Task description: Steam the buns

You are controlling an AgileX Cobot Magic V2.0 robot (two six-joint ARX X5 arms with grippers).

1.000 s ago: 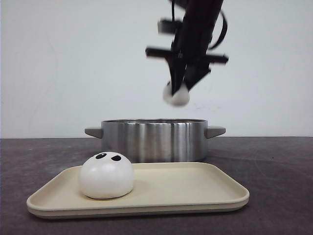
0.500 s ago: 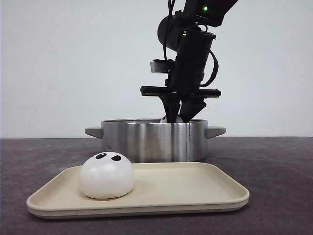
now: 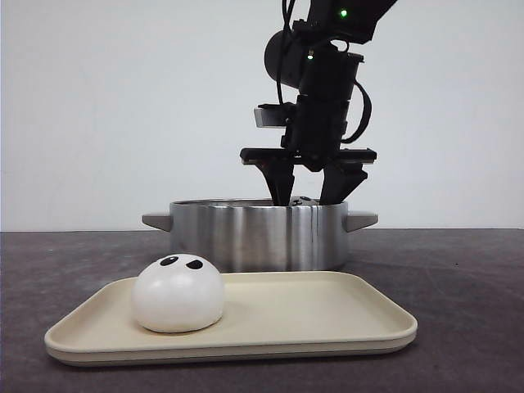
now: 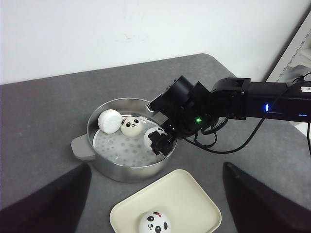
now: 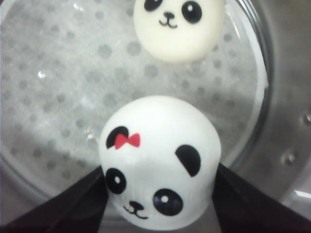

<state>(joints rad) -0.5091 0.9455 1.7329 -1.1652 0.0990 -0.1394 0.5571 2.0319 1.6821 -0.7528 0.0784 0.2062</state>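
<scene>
We log three buns (image 4: 131,126) in the steel pot (image 3: 258,235), one between the spread fingers of the right hand (image 3: 309,198), and a fourth bun (image 3: 178,295) on the near cream tray (image 3: 327,315).

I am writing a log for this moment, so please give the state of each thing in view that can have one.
Right gripper: open, over the pot.
Left gripper: open, empty.
Pot: uncovered.
Bow bun: in pot, between the right gripper's fingers.
Second bun: in pot, face up.
Third bun: in pot, face hidden.
Tray: holds one bun.
Tray bun: upright, untouched.
</scene>
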